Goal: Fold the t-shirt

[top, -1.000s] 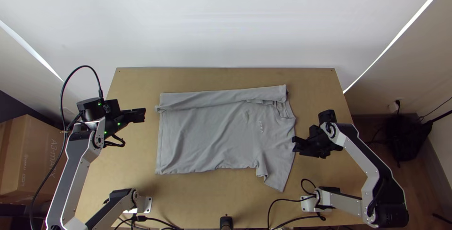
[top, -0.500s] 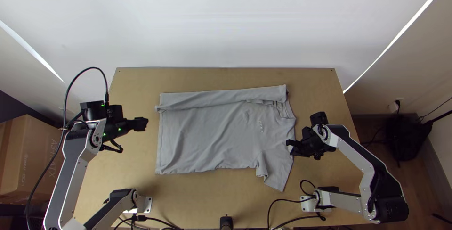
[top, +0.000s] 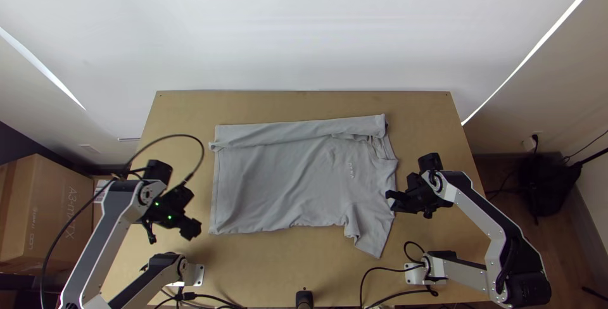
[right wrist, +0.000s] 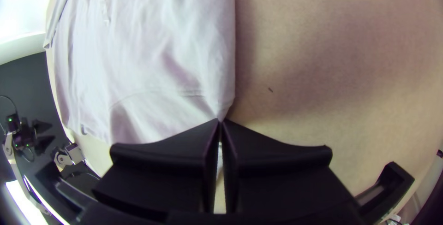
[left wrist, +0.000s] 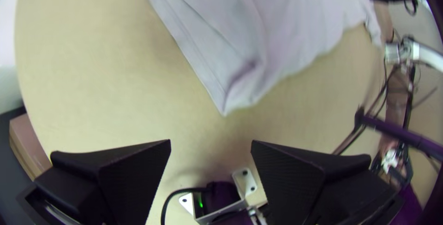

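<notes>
Inspecting the table [top: 266, 264], we find the t-shirt [top: 285, 182] spread on it, its far side folded over in a long strip and the near sleeve [top: 373, 236] lying out. We record the right gripper [right wrist: 220, 121] with fingers together, clamped on the shirt's edge at the shoulder, close to the sleeve seam. We note the left gripper [left wrist: 211, 143] with fingers apart, near the near hem corner [left wrist: 227, 106] but not touching it. The step in hand, we judge, is folding the near side over. We advise pinching that corner through all layers, lifting both ends together, keeping the edge lightly taut, and laying it down parallel to the far strip; uneven lifting could skew the body or bunch the sleeve.
</notes>
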### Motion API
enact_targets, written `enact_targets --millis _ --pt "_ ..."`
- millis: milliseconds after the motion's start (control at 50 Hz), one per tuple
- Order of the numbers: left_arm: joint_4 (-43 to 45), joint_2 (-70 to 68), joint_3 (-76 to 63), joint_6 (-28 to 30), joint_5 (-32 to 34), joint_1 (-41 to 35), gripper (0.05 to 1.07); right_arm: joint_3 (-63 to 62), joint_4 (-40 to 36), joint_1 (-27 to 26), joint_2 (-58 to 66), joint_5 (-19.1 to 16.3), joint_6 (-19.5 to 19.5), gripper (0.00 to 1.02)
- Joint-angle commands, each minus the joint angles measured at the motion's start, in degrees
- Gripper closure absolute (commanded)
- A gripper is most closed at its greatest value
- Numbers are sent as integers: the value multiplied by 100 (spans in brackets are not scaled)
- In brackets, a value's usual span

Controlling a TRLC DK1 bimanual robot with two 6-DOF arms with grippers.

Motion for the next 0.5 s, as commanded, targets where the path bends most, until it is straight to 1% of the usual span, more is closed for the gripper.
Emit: enact_targets --millis 0,40,180,260,300,440,480 --pt "-116 8 -429 297 -165 -434 23 -185 -88 84 -117 -20 -74 100" --pt "-107 60 -508 288 -165 -574 23 -185 -88 84 -117 -20 -65 100" --pt "473 421 -737 94 -156 -1023 23 -185 -88 93 -117 -20 -74 100" --pt "737 719 -745 24 -138 -1128 23 -185 -79 93 -117 -12 -92 100" --pt "1001 834 -745 -20 -130 -1146 23 -185 -79 84 -117 -12 -100 100" --pt "1361 1291 -684 -37 -51 -1216 23 -185 -62 84 -91 -20 -109 100" --pt "1449 1405 -675 -37 -15 -1225 28 -194 -53 84 -91 -12 -109 100"
